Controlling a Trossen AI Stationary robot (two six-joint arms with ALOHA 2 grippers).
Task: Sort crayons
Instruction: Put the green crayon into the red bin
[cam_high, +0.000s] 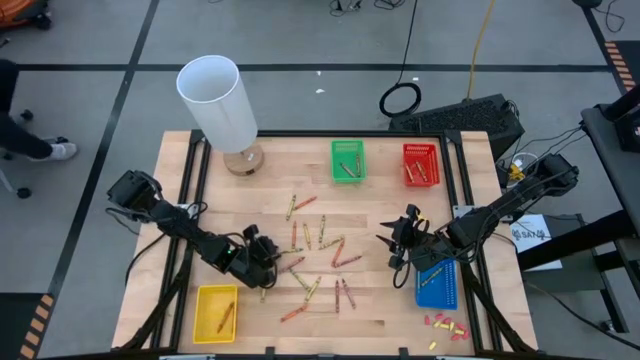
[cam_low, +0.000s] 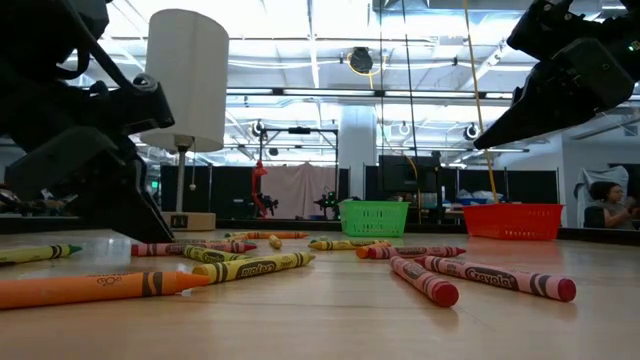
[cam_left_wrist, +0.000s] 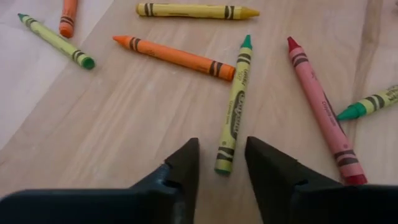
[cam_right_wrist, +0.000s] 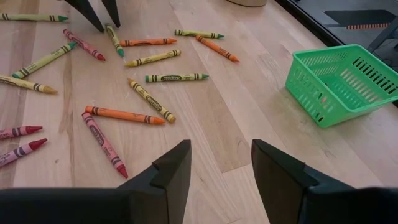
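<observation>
1. Hard to make out: in the high view the left gripper (cam_high: 262, 262) is a dark mass over the pale wooden table (cam_high: 270, 160), and how its jaws stand cannot be read there. In the low view its fingers come down to the table among the crayons, but which crayon they meet is hidden.
2. The left wrist view settles it: the left jaws stand partly open, straddling the blunt end of a green-tipped, olive-yellow wrapped crayon (cam_left_wrist: 234, 106). That end lies in the gap between the two fingertips; whether they touch it cannot be told, and nothing is lifted.
3. Beside those jaws lie a long red crayon (cam_left_wrist: 322, 106) on one side, cut off by a finger at its lower end, and an orange crayon (cam_left_wrist: 174, 56) ahead.
4. The right gripper (cam_high: 405, 238) hangs above the table with its jaws partly open and empty; bare wood shows between them in the right wrist view.
5. Ahead of the right jaws the scattered crayons (cam_right_wrist: 124, 81) spread across the table; the small green plastic basket (cam_right_wrist: 339, 81) sits off to one side, partly cut off by the frame edge.
6. A red plastic basket (cam_high: 421, 163) stands beyond, a blue one (cam_high: 437, 283) just beside the right gripper, a yellow one (cam_high: 216, 312) near the left.
</observation>
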